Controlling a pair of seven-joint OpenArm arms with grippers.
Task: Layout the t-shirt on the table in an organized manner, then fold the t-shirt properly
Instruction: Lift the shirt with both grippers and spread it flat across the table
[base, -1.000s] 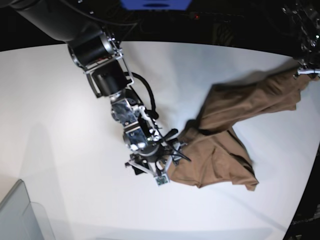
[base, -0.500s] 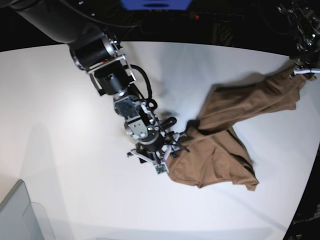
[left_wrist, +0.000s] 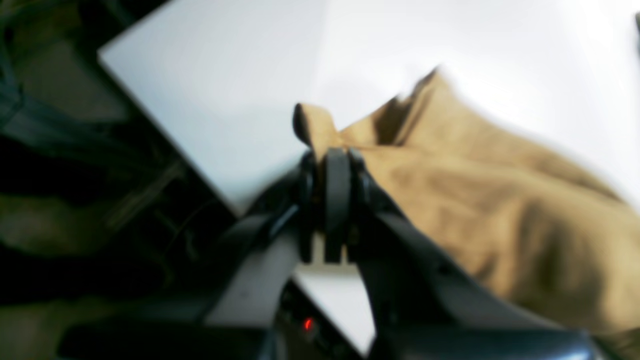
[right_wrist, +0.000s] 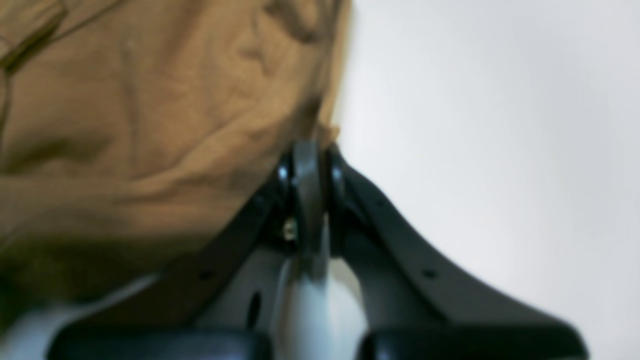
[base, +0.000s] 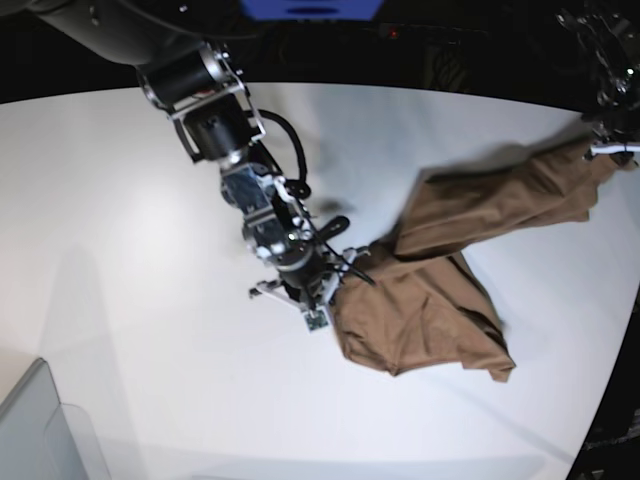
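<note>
The tan-brown t-shirt (base: 450, 270) lies bunched on the right half of the white table (base: 120, 250), stretched from its middle to the far right edge. My right gripper (base: 345, 268) is shut on the shirt's left edge; in the right wrist view its fingertips (right_wrist: 309, 150) pinch the fabric (right_wrist: 150, 110). My left gripper (base: 603, 140) is shut on the shirt's far right corner at the table's edge; in the left wrist view the fingers (left_wrist: 336, 165) hold a fold of cloth (left_wrist: 450, 175).
A grey translucent bin corner (base: 40, 430) sits at the bottom left. The table's curved edge runs close behind my left gripper, with dark clutter beyond it (left_wrist: 75, 175).
My right gripper has moved down and closed on the shirt's left edge. The left gripper has stayed at the right edge.
</note>
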